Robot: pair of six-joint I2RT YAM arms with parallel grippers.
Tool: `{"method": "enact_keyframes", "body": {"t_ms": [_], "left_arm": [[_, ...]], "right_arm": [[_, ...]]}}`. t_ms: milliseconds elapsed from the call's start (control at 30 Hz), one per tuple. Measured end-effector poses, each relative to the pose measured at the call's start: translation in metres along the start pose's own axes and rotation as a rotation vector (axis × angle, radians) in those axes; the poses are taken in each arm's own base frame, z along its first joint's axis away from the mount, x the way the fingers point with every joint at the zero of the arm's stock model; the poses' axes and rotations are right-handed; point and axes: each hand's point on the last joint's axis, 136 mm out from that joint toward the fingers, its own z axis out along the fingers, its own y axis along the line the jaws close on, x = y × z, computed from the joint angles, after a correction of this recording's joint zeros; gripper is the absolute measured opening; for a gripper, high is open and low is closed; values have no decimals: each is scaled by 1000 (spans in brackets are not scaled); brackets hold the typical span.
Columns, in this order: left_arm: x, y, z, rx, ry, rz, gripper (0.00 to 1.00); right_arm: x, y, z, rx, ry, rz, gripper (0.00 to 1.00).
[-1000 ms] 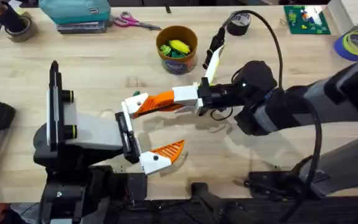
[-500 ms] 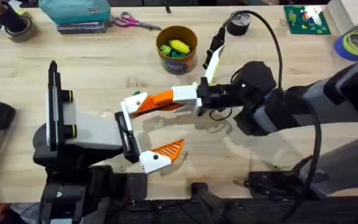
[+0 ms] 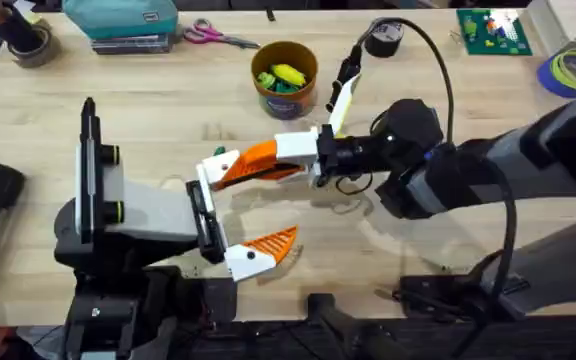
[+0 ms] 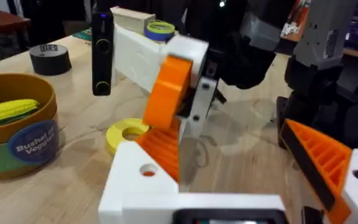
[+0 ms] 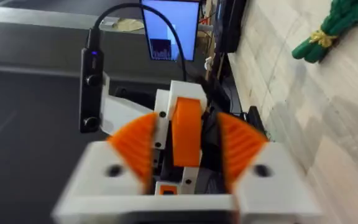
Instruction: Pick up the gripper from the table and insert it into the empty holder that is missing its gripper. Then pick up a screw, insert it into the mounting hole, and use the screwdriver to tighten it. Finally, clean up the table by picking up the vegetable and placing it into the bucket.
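Since the earlier frame, the right gripper [image 3: 298, 152] has stayed in essentially the same place. Nothing else on the table has shifted.

Placement: the left gripper [image 3: 248, 205] is lying low over the table with its jaws spread wide. One finger is carrying its orange pad [image 3: 271, 240]. The other ends in the holder [image 4: 138, 183], which is white and carries its orange wedge too, with its mounting hole showing. This posture appears intended to present the holder as a fixed target, with clearance on both sides for the other arm.

Grip: the right gripper has the orange wedge between its two padded fingers [image 5: 135, 149], jaws open with gaps on both sides of it. In the left wrist view the ribbed wedge is sitting in the holder, while the orange block above it is the right gripper's own finger. The insertion step is judged to be in progress. The left gripper is holding nothing between its fingers.

Remaining items: the vegetable [image 5: 334, 28] is lying on the table just beside the working area. The bucket [image 3: 286, 78] is standing farther back, and no screw is fitted yet.
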Motion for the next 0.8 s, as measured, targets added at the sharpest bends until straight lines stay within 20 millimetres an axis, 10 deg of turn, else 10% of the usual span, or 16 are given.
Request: {"method": "enact_keyframes", "body": {"t_ms": [133,800], "left_arm": [[0,-1,0,5,0,0,986],[0,-1,0,6,0,-1,986]], "right_arm": [[0,0,1,-1,-4,-4,968],[-6,-1,-3,14,-25,13,994]]}}
